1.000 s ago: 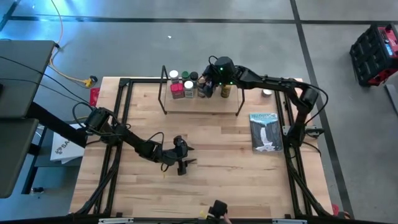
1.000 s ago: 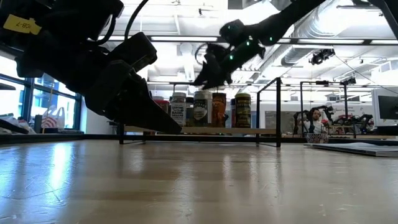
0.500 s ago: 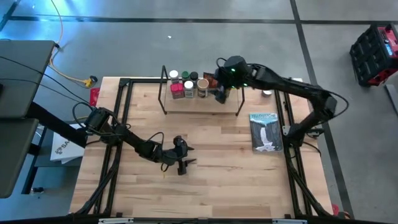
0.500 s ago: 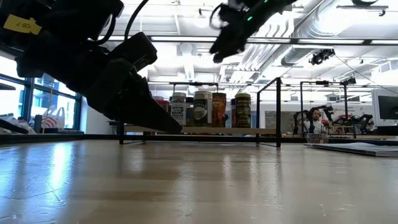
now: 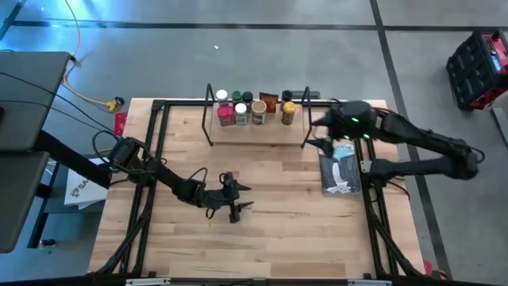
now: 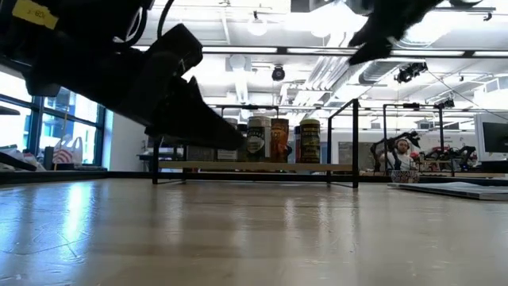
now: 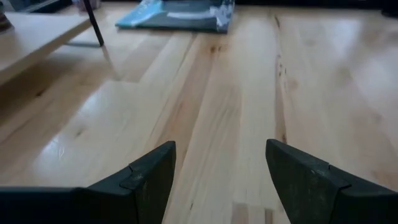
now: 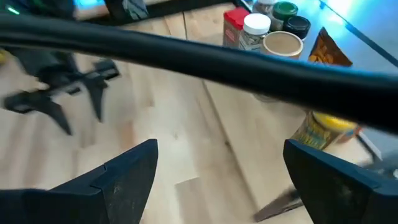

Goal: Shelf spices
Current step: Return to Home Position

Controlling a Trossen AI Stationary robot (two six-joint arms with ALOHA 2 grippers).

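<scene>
On the shelf (image 5: 254, 133), upright spices (image 5: 259, 110) line its length.

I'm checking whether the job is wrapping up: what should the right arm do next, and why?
Probably pull the right gripper back toward its base to rest: it is open and empty, just off the right end of the shelf, where the spices stand. The left gripper hangs open over mid-table.

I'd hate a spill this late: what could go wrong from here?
The open right pincer hangs close to the shelf at its right-end wire upright; a clip there could rock the jars, and the yellow jar stands nearest that end. The left pincer sits low over the table, so a dip could scrape it.
</scene>
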